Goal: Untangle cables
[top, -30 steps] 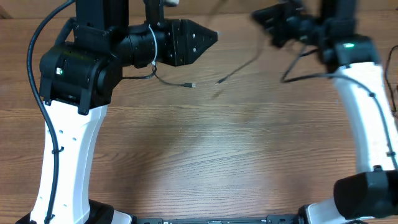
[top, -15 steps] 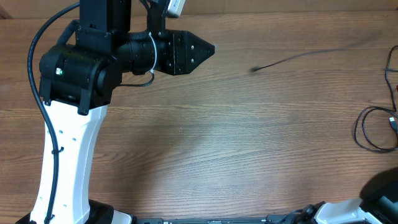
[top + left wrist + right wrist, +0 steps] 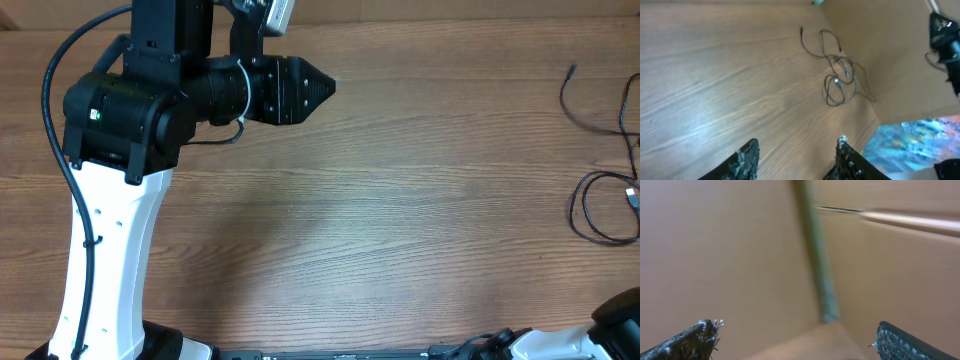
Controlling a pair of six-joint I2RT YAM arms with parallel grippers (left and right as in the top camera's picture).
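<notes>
The cables (image 3: 576,212) are thin black cords lying at the table's far right edge. One is a loose loop, and a separate strand (image 3: 567,90) curves above it. In the left wrist view the cables (image 3: 842,70) show as a small tangle of loops far ahead. My left gripper (image 3: 325,85) hovers at the back left and points right. Its fingers stand apart with nothing between them (image 3: 798,140). My right gripper (image 3: 797,325) is wide open and empty, facing blurred brown surfaces. It is outside the overhead view.
The left arm's white link (image 3: 110,230) and black wrist fill the left side. The right arm's base (image 3: 620,305) sits at the bottom right corner. A brown cardboard wall (image 3: 900,60) stands beyond the cables, with a blue patterned surface (image 3: 912,142) past the table edge.
The right gripper went from shut to open, and its arm swung out of the overhead view. The strand by the left gripper was dragged right; the cables now lie at the right edge.
</notes>
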